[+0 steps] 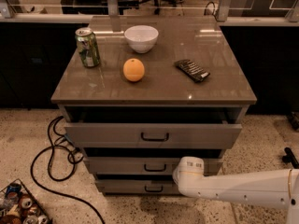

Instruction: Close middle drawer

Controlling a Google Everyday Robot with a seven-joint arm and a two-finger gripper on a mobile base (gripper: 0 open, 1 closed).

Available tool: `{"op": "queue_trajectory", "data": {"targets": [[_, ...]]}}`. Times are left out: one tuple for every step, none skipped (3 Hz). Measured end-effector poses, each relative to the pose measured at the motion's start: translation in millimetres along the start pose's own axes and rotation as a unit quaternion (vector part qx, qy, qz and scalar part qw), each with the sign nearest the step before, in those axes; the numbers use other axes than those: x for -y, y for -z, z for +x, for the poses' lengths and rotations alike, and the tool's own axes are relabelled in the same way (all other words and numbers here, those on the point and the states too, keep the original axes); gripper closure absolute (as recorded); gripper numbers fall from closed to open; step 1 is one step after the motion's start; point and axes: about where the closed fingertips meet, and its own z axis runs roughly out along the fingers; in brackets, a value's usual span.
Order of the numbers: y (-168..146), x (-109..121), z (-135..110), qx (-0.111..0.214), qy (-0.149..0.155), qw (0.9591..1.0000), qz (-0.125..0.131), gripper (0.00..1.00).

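The middle drawer point(126, 165) is the second of three in a grey cabinet. It has a flat grey front and a small black bar handle point(155, 168), and it stands out a little, with a dark gap above it. My white arm reaches in from the right. Its gripper point(185, 174) is at the right part of the middle drawer's front, just right of the handle, and the round white wrist covers it. The top drawer point(107, 135), with a taller front, is pulled out farther. The bottom drawer point(121, 186) sits lowest.
On the cabinet top point(224, 85) are a green can point(88, 47), a white bowl point(141, 38), an orange point(133, 70) and a dark flat packet point(192, 70). A black cable point(51, 157) loops on the floor at left. A basket of cans point(21, 206) stands at the bottom left.
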Motion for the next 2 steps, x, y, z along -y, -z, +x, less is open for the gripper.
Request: {"op": "queue_trajectory", "data": {"targets": [[0.3,-0.4,0.5,0.000,0.000,1.0000,0.000,1.00],[0.0,-0.6,0.8,0.000,0.000,1.0000,0.000,0.75]]}}
